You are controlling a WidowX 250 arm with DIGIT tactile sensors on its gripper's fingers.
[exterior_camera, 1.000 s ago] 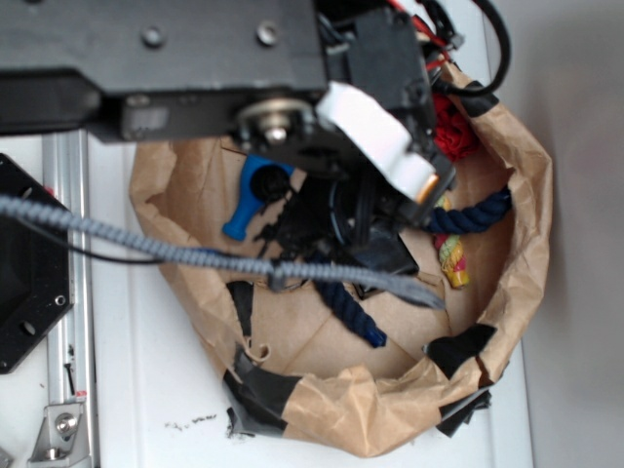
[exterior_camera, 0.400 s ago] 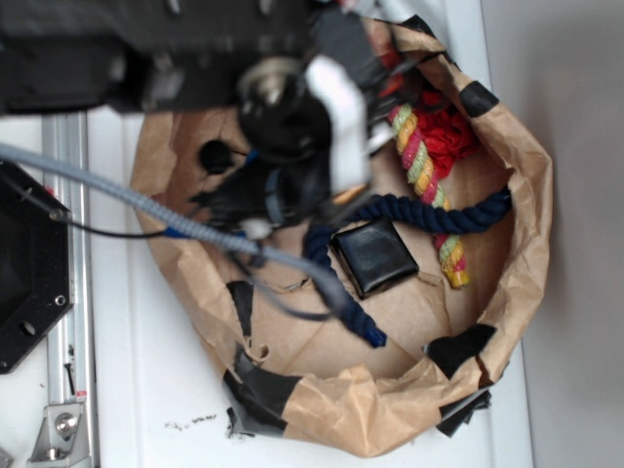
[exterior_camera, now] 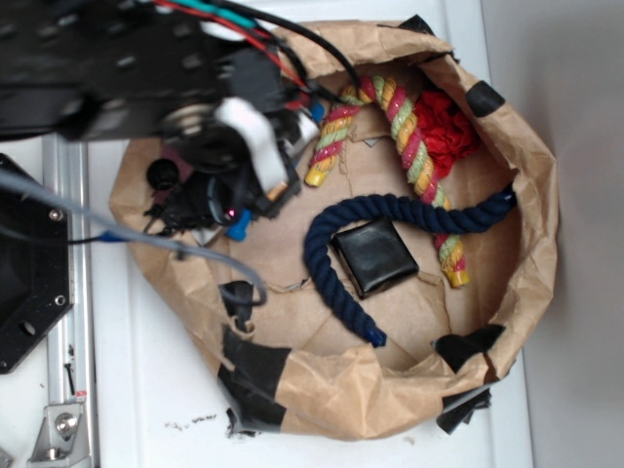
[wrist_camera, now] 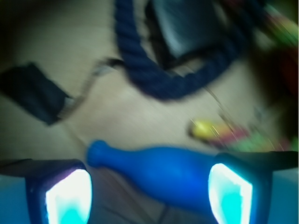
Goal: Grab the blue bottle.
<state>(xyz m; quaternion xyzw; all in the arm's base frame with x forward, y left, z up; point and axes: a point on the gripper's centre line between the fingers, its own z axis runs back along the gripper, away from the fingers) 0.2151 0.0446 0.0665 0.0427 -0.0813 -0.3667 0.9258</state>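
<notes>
In the wrist view the gripper (wrist_camera: 149, 193) stands wide open, its two lit fingers (wrist_camera: 67, 198) at the lower corners, and the blue bottle (wrist_camera: 154, 172) lies between them on the paper floor — its wide end close by the right finger, contact unclear. In the exterior view the black arm (exterior_camera: 117, 88) reaches from the upper left over the brown paper bag (exterior_camera: 531, 244) — only a sliver of bottle shows beneath.
</notes>
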